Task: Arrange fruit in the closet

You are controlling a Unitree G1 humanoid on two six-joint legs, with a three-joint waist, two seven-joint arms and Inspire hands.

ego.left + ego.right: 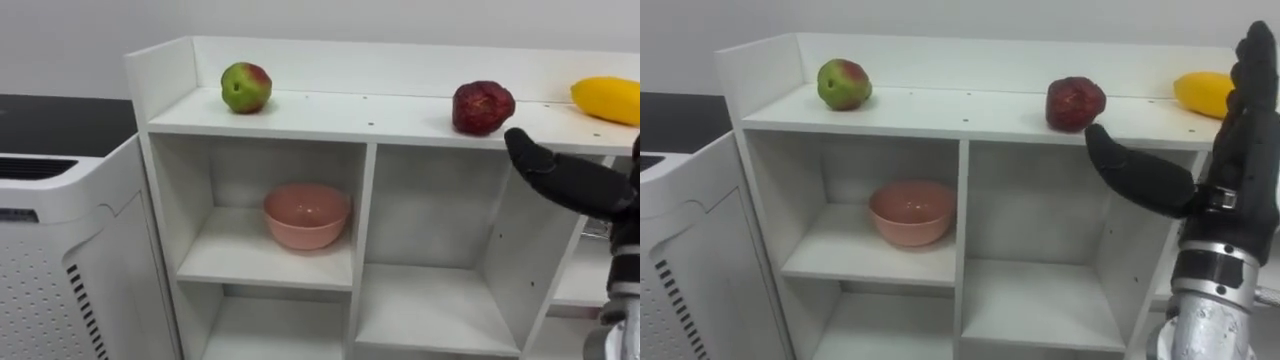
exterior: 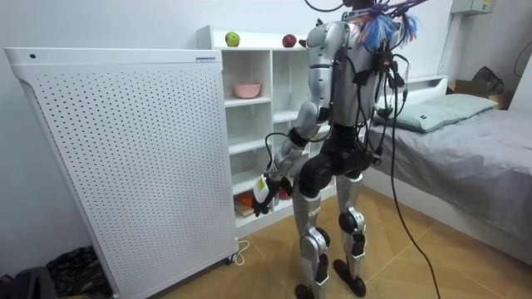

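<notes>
On top of the white closet (image 1: pixel 300 115) lie three fruits: a green-red apple (image 1: pixel 246 87) at the left, a dark red fruit (image 1: pixel 482 107) right of the middle and a yellow fruit (image 1: pixel 608 98) at the far right. My right hand (image 1: pixel 1230 175) is raised in front of the closet's right side, open, with its fingers straight up and its thumb pointing left just below the dark red fruit; it holds nothing. My left hand (image 2: pixel 262 193) hangs low by the lower shelves in the room view. I stand upright facing the closet.
A pink bowl (image 1: pixel 306 214) sits in the upper left compartment; the compartment beside it holds nothing. A white perforated appliance (image 1: pixel 60 250) stands against the closet's left side. A bed (image 2: pixel 465 141) lies at the room view's right.
</notes>
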